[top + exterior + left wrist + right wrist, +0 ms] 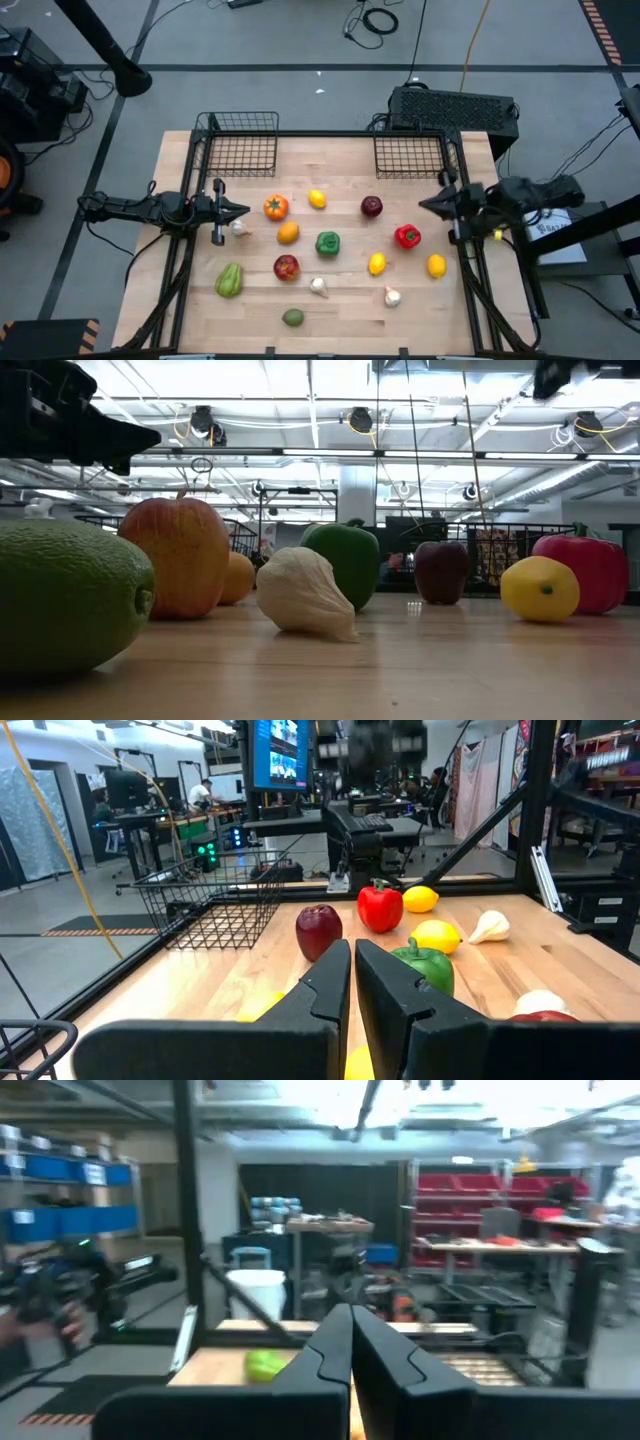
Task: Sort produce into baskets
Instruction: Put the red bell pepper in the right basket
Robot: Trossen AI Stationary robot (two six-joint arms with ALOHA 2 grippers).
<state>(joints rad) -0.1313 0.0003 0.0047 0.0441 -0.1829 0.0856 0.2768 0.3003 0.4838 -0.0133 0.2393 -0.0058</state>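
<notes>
Nearest your low camera, a pebbly green lime (65, 595) is sitting on the pale wooden table (340, 305), with a smooth red apple (180, 555) and a lumpy white garlic bulb (305, 592) just behind. Mid-table you're looking at a glossy green pepper (327, 242), a yellow lemon (377, 263) and a shiny red pepper (406, 236). Your left gripper (238, 210) is hanging at the left edge, your right gripper (427, 205) at the right edge, both pinched together on nothing. Farthest back, two square dark wire-mesh baskets (238, 145) are sitting empty.
</notes>
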